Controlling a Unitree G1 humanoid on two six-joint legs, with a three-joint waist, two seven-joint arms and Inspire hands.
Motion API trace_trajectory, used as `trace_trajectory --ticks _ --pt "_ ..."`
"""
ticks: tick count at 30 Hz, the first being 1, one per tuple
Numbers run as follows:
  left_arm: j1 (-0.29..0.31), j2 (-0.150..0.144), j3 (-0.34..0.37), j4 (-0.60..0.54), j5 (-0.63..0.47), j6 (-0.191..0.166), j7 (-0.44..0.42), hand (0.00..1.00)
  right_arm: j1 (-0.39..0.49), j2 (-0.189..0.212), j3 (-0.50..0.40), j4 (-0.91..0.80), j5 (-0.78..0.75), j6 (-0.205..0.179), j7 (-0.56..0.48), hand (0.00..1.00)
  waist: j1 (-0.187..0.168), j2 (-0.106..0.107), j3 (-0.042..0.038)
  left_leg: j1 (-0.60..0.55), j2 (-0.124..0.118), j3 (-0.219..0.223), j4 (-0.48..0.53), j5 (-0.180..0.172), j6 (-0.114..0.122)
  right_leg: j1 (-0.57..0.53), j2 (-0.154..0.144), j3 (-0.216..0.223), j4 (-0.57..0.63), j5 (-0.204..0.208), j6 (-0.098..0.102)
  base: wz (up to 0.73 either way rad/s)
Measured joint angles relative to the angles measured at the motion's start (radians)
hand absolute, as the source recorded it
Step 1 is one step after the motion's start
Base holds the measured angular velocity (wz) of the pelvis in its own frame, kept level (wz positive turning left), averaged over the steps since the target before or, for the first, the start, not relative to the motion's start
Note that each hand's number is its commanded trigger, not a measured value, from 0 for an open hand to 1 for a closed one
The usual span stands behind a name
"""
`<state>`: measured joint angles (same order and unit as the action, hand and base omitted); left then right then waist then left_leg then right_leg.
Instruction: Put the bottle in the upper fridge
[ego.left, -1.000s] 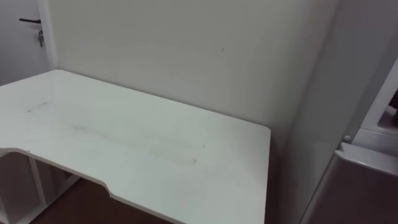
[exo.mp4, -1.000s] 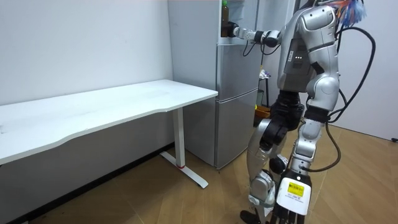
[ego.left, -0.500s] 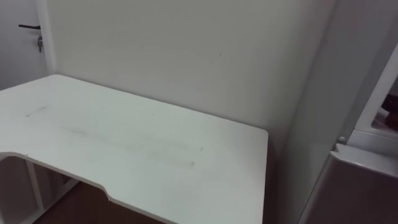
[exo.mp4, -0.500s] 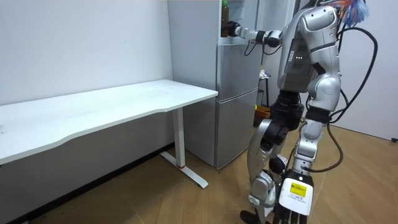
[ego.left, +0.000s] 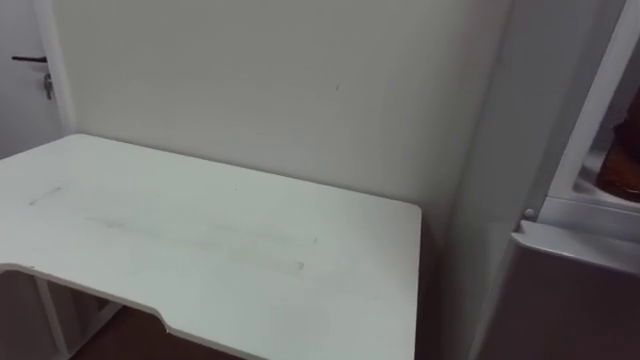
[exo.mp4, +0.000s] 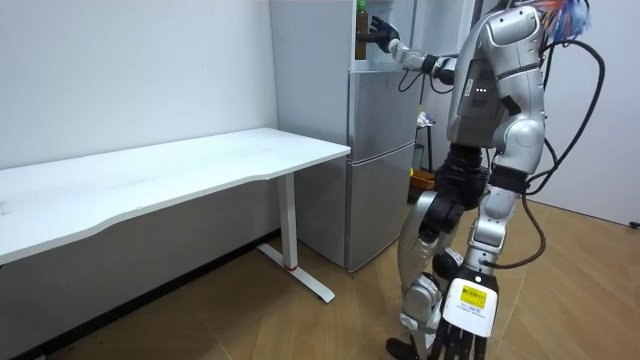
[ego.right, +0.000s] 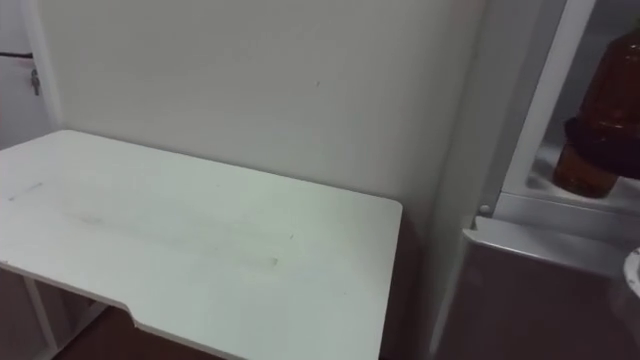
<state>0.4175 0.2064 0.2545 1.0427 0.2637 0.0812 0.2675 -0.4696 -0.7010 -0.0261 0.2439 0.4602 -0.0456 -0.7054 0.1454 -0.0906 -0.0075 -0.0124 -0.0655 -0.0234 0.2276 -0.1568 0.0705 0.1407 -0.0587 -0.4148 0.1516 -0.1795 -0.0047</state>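
Note:
A bottle (ego.right: 585, 170) of brown liquid with a green cap stands upright on the white shelf (ego.right: 545, 182) of the upper fridge compartment. It also shows at the top of the grey fridge (exo.mp4: 380, 150) as the bottle (exo.mp4: 360, 42) in the room view. My right hand (ego.right: 600, 135) reaches in from the right, its dark fingers open at the bottle's middle. The room view has that hand (exo.mp4: 380, 28) at the end of an arm slanting up into the compartment. I stand facing the fridge. My left arm hangs at my side.
A white desk (ego.left: 200, 240) stands against the wall to the left of the fridge, its right edge close to the fridge's side. The shut lower fridge door (ego.right: 540, 290) is below the shelf. A door with a dark handle (ego.left: 28, 60) is at the far left.
My view has swung right, bringing the fridge opening and the bottle into sight. In the room view my right hand has risen from the bottle's lower part to its middle. The bottle stays put.

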Motion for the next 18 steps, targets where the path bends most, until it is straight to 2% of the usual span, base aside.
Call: trace_trajectory --ticks 3,6,9,11,14,18 --pt "0.0 -0.001 -0.001 -0.001 0.0 -0.003 0.0 0.0 0.022 0.0 -0.013 -0.054 -0.005 -0.011 -0.013 0.0 0.0 -0.004 0.002 0.012 0.0 0.012 -0.009 0.002 0.0 -0.002 -0.004 0.002 -0.002 -0.01 0.0 -0.1" --pt "-0.002 -0.003 -0.001 -0.001 0.002 -0.016 -0.001 0.0 0.027 0.002 -0.017 -0.092 -0.077 -0.028 -0.035 0.0 0.002 -0.012 0.0037 0.022 0.001 0.022 -0.023 0.003 -0.001 -0.002 -0.005 0.009 -0.002 -0.012 0.0 -0.1" --pt "-0.005 -0.005 -0.001 0.001 0.002 -0.024 -0.001 0.0 0.061 0.008 -0.024 -0.168 -0.124 -0.051 -0.055 0.0 0.01 -0.017 0.0067 0.034 0.002 0.04 -0.034 0.003 -0.001 0.003 -0.001 0.034 -0.001 -0.012 0.001 -0.14" --pt "-0.012 -0.015 -0.001 0.013 0.002 -0.024 -0.001 0.0 0.071 0.037 -0.029 -0.21 -0.159 -0.061 -0.054 0.0 0.015 -0.021 0.0074 0.042 0.004 0.048 -0.044 0.003 -0.001 0.007 0.006 0.049 -0.001 -0.012 0.001 -0.16" --pt "-0.028 -0.029 -0.003 0.035 0.002 -0.034 -0.001 0.0 0.075 0.061 -0.033 -0.247 -0.159 -0.068 -0.049 0.0 0.018 -0.017 0.0081 0.043 0.004 0.048 -0.043 0.0 0.001 0.006 0.006 0.052 0.001 -0.01 0.004 -0.02" --pt "-0.035 -0.038 -0.004 0.038 0.0 -0.036 0.007 0.0 0.124 0.078 -0.035 -0.295 -0.16 -0.071 -0.032 0.0 0.022 -0.01 0.007 0.042 0.004 0.047 -0.043 -0.004 0.003 0.005 -0.001 0.053 0.002 -0.009 0.005 0.0"
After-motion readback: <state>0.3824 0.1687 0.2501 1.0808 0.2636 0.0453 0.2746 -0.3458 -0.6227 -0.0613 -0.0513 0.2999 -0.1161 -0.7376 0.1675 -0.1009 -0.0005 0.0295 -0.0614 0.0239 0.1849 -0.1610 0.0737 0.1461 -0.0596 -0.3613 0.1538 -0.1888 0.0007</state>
